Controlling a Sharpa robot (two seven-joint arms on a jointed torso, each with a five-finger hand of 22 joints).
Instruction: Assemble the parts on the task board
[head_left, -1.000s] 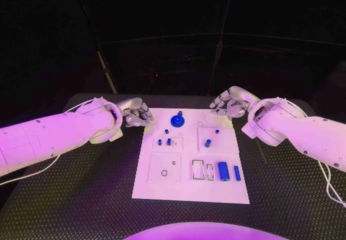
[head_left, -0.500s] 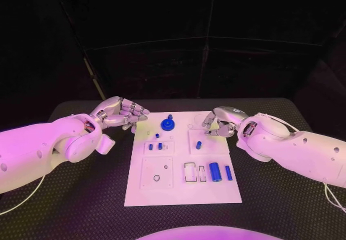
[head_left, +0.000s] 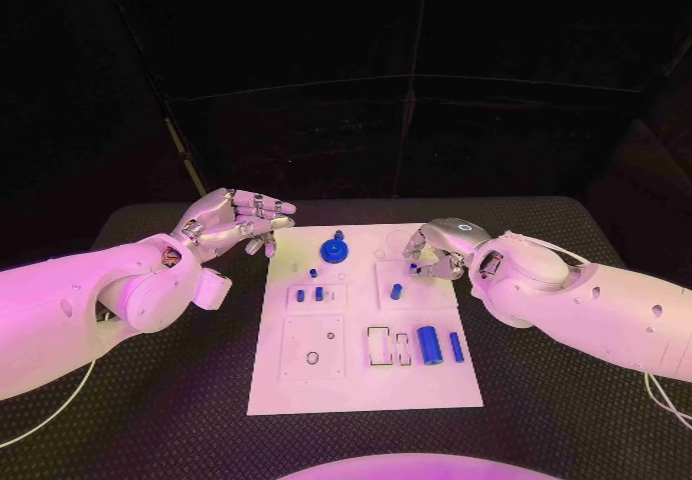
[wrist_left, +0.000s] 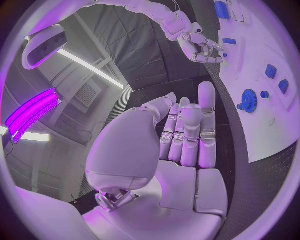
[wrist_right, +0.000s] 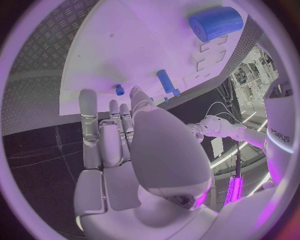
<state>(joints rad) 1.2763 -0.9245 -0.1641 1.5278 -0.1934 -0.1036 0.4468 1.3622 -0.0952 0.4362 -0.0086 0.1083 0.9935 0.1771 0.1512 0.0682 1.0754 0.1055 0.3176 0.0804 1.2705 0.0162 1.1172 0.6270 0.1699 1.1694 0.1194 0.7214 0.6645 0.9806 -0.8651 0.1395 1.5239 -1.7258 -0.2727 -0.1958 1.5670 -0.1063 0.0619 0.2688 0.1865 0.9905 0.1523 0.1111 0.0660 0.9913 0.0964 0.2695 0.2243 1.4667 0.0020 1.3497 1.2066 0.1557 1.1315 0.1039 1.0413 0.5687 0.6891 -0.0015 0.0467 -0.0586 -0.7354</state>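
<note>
The white task board (head_left: 361, 385) lies in the middle of the table. A blue gear (head_left: 335, 248) stands near its far edge, with small blue pegs (head_left: 309, 294) in front of it. A blue peg (head_left: 397, 291) sits right of centre, and a blue cylinder (head_left: 430, 344) and bar (head_left: 456, 346) lie nearer me. My left hand (head_left: 231, 222) hovers off the board's far left corner, fingers straight and apart, holding nothing; its palm (wrist_left: 187, 145) is bare. My right hand (head_left: 437, 250) hangs over the board's far right corner, also holding nothing, its fingers (wrist_right: 109, 135) close above the board (wrist_right: 125, 45).
The black ribbed table (head_left: 577, 400) runs out on both sides of the board. Empty rectangular slots (head_left: 385, 344) and a square plate with holes (head_left: 317, 347) are on the board's near half. The right wrist view shows the cylinder (wrist_right: 215, 22) and a peg (wrist_right: 165, 80).
The head camera has shifted. My right hand has come in from beyond the board's far edge to over its far right corner. My left hand has drawn back from the board and spread its fingers.
</note>
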